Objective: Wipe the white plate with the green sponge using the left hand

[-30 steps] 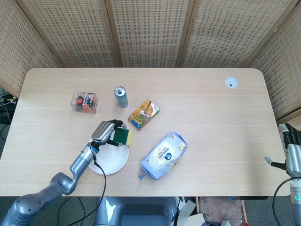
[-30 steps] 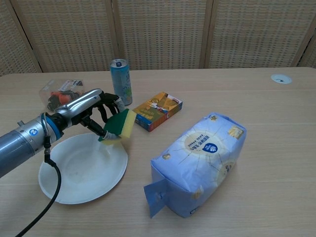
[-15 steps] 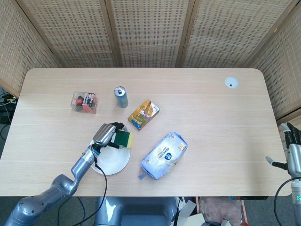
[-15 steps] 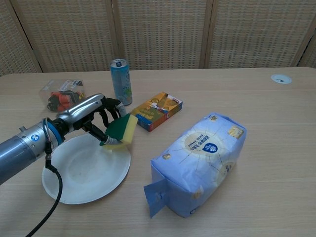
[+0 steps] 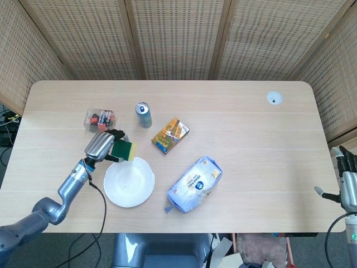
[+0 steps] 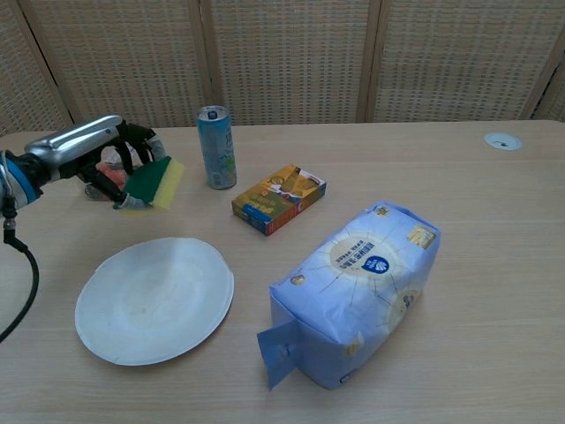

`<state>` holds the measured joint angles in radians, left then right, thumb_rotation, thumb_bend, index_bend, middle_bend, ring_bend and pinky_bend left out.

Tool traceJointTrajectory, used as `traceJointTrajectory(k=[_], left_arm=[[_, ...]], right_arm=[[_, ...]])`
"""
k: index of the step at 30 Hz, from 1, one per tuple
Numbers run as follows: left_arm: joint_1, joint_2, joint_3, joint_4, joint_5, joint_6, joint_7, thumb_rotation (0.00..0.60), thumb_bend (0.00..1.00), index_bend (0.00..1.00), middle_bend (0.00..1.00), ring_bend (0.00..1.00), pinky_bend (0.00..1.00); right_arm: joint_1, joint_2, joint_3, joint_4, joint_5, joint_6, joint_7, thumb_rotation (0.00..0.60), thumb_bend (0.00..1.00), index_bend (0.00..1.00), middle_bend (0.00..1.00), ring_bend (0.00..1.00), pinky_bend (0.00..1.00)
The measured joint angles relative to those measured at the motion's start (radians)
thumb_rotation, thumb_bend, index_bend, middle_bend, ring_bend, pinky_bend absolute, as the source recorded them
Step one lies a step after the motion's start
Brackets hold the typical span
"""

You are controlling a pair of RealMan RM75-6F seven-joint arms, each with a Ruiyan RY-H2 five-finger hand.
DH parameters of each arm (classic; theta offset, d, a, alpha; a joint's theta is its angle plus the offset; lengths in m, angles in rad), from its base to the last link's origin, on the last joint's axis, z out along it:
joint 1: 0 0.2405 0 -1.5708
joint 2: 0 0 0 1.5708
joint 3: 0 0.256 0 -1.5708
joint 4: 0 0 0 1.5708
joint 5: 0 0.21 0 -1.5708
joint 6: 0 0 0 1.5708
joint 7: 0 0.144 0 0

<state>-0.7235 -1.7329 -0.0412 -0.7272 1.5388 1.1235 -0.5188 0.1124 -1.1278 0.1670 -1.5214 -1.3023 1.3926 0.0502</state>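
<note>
left hand point(image 6: 97, 146) lifted off plate point(image 6: 154, 299), gripping sponge point(image 6: 154, 183)

light: bright, even, diffuse | shadows: soft, faint | focus: sharp | no glare

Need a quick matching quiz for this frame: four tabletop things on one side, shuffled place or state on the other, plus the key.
Things:
1. green sponge
2. white plate
3. blue can
4. blue-and-white bag

Place or state:
A. stands upright, just behind the orange box
B. lies on its side on the table, right of the plate
C. held in the left hand, lifted off the table
D. sits bare on the table, nothing touching it

Pairs: 1-C, 2-D, 3-A, 4-B
</note>
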Motion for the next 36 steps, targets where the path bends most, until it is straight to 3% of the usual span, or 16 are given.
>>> traceJointTrajectory(k=[8,12,14,17,19,27,36], left_arm=[[0.055,0.133,0.046,-0.054,-0.045,-0.116,0.270,0.600,0.00,0.55,0.40,0.37,0.40],[0.086,0.170,0.058,-0.065,-0.092,-0.189,0.364,0.600,0.00,0.50,0.36,0.37,0.38],[0.099,0.173,0.059,-0.062,-0.113,-0.216,0.380,0.600,0.00,0.39,0.28,0.33,0.33],[0.104,0.170,0.058,-0.050,-0.126,-0.243,0.391,0.600,0.00,0.09,0.05,0.09,0.14],[0.104,0.168,0.055,-0.049,-0.136,-0.267,0.398,0.600,0.00,0.00,0.00,0.00,0.02],[0.109,0.241,0.007,-0.207,-0.194,-0.277,0.422,0.600,0.00,0.00,0.00,0.00,0.00],[0.185,0.403,-0.059,-0.558,-0.249,-0.080,0.499,0.600,0.00,0.00,0.00,0.00,0.00]], right_arm=[[0.007,-0.007,-0.006,0.000,-0.005,-0.008,-0.021,0.600,0.00,0.00,0.00,0.00,0.00],[0.008,-0.011,-0.007,-0.001,-0.006,-0.008,-0.031,0.600,0.00,0.00,0.00,0.00,0.00],[0.008,-0.012,-0.007,-0.002,-0.005,-0.005,-0.035,0.600,0.00,0.00,0.00,0.00,0.00],[0.007,-0.012,-0.006,-0.004,-0.003,-0.003,-0.040,0.600,0.00,0.00,0.00,0.00,0.00],[0.006,-0.013,-0.006,-0.004,-0.003,0.000,-0.043,0.600,0.00,0.00,0.00,0.00,0.00],[0.001,-0.009,-0.011,0.000,-0.026,0.020,-0.046,0.600,0.00,0.00,0.00,0.00,0.00],[-0.011,-0.010,-0.016,-0.001,-0.069,0.079,-0.061,0.600,0.00,0.00,0.00,0.00,0.00]])
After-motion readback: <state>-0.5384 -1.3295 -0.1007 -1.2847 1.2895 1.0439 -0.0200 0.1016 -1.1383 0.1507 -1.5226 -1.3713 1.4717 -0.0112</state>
